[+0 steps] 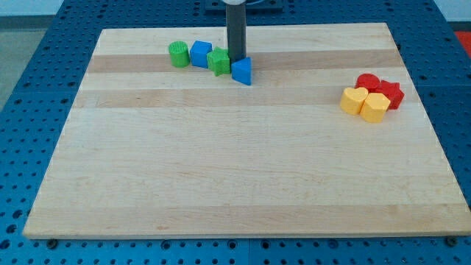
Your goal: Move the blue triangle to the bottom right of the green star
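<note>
The blue triangle [242, 71] lies near the view's top, just right of and slightly below the green star [218, 61], touching it. My tip [236, 58] stands right behind the triangle, at its top edge and against the star's right side. The rod rises straight up out of the view.
A blue cube [201, 53] and a green cylinder [179, 54] sit in a row left of the star. At the view's right, two yellow blocks [364, 103] and two red blocks [382, 89] cluster together. The wooden board [235, 177] lies on a blue pegboard.
</note>
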